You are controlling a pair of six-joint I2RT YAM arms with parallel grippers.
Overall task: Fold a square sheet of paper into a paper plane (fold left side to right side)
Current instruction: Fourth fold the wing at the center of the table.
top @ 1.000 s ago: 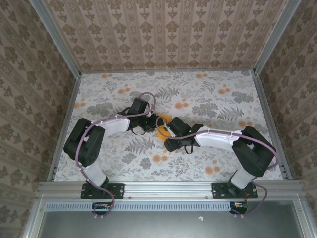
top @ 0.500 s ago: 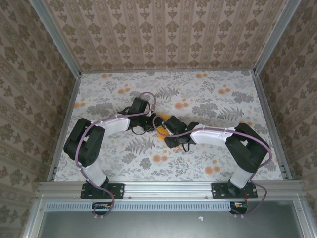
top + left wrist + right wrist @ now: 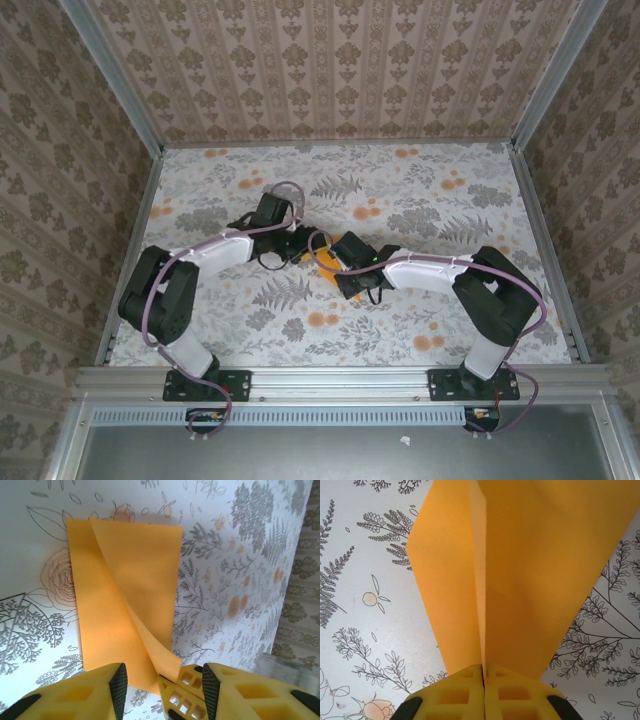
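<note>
The square sheet of paper (image 3: 125,595) sits about the middle of the tabletop (image 3: 420,200), between the two arms. It lies directly on the flowered cloth (image 3: 225,580). It is doubled over into a tall, narrower shape. The lower layer lies flat, while the upper layer bows up off it and twists toward one corner. From the right wrist camera the two layers stand apart like an open book, meeting along one line that runs straight to the grip.

The right end effector (image 3: 483,687) has its yellow fingers pressed together on the paper's edge, with no gap between them. It pinches the raised layer right at that line. I'd say it holds there to control the free edge, so the flap can be carried across and laid down square on the half beneath.

The left end effector (image 3: 163,682) is just beside it, on the left side of the sheet. Its jaws are spread, with the pinched corner and the other arm's fingertips between them, and it closes on nothing. To my eye it is rising above the paper to be ready to press or steady the lower layer.

The fold looks loosely made rather than creased, since the top layer is not yet flat. A sheet this thin could buckle or skew if the pinched corner is pulled off line.
</note>
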